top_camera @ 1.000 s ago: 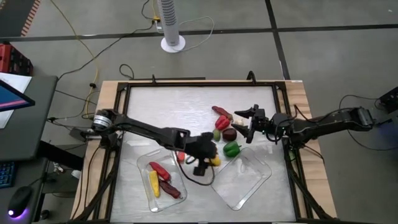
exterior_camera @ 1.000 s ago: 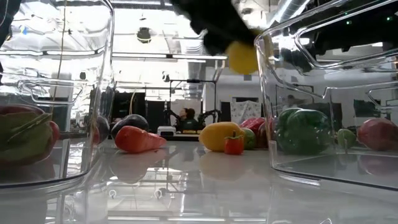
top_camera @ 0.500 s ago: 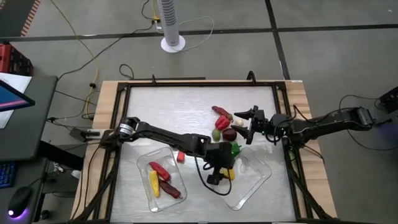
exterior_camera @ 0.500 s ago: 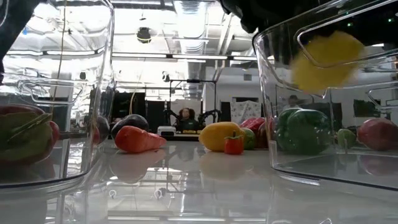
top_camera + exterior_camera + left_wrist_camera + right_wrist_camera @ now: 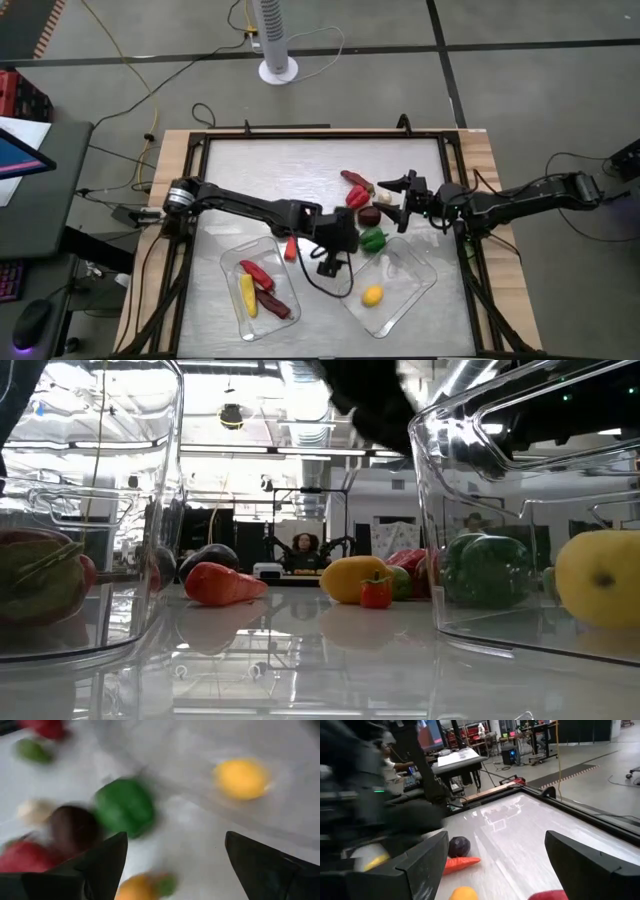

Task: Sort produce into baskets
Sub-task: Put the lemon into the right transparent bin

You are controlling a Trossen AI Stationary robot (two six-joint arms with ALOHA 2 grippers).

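Note:
My left gripper is open and empty, above the table between the two clear trays; its fingers show wide apart in its wrist view. A round yellow piece lies on the floor of the right tray; it also shows in the left wrist view and the low view. The left tray holds a yellow corn and red chillies. My right gripper is open and empty beside the loose produce.
Loose on the table between the grippers lie a green pepper, a dark purple piece, red pieces and an orange piece. A raised black frame borders the table. A person sits in the room beyond.
My left gripper carried the yellow piece toward the table's right and near edge, over the right tray, and let it go. The piece fell onto the tray's floor. The gripper then drew back toward the left and far side. My right gripper kept still.

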